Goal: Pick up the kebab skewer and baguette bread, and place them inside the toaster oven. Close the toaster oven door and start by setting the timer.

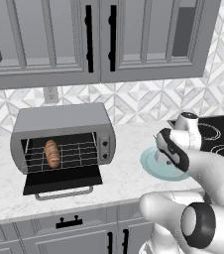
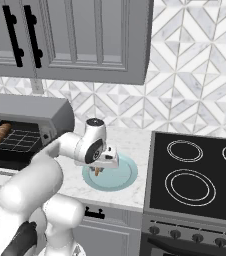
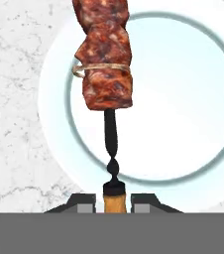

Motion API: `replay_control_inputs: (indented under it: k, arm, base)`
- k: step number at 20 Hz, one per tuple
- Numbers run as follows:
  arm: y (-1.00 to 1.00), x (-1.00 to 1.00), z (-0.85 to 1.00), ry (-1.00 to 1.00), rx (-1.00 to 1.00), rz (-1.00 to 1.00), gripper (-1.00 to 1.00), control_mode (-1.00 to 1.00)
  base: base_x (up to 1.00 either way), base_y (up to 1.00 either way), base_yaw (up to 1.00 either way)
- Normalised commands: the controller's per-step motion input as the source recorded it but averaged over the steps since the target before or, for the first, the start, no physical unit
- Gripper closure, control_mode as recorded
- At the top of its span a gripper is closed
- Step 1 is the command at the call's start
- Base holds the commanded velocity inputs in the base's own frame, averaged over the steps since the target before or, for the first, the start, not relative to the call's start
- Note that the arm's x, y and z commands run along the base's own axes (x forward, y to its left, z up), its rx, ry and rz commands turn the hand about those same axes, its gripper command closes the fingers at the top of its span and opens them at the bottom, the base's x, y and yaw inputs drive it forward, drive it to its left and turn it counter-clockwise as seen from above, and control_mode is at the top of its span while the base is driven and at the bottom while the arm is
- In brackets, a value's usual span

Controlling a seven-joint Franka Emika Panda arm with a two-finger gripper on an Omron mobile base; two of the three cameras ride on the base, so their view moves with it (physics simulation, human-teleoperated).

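End effector (image 3: pixel 113 201) closed on the wooden handle end of the kebab skewer (image 3: pixel 105 59), over the pale blue plate (image 2: pixel 126 177) on the counter (image 1: pixel 129 168), right of the toaster oven (image 1: pixel 62 136). Baguette bread (image 1: pixel 52 153) lies on the oven's wire rack; toaster oven door (image 1: pixel 62 181) is dropped open.
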Motion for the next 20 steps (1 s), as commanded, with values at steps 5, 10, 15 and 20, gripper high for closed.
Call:
replay_control_inputs:
  k: [5, 10, 15, 20]
  arm:
    - [1.00, -0.06, 0.71, 0.00, 0.00, 0.06, 1.00, -1.00]
    - [1.00, -0.02, 0.38, 0.03, 0.00, 0.01, 1.00, -1.00]
    - [1.00, -0.05, 0.09, 0.08, 0.00, 0.00, 1.00, -1.00]
    - [1.00, -0.02, 0.04, 0.11, 0.00, 0.00, 1.00, -1.00]
  base:
    - [0.00, 0.00, 0.00]
    - [0.00, 0.00, 0.00]
    - [0.00, 0.00, 0.00]
    - [0.00, 0.00, 0.00]
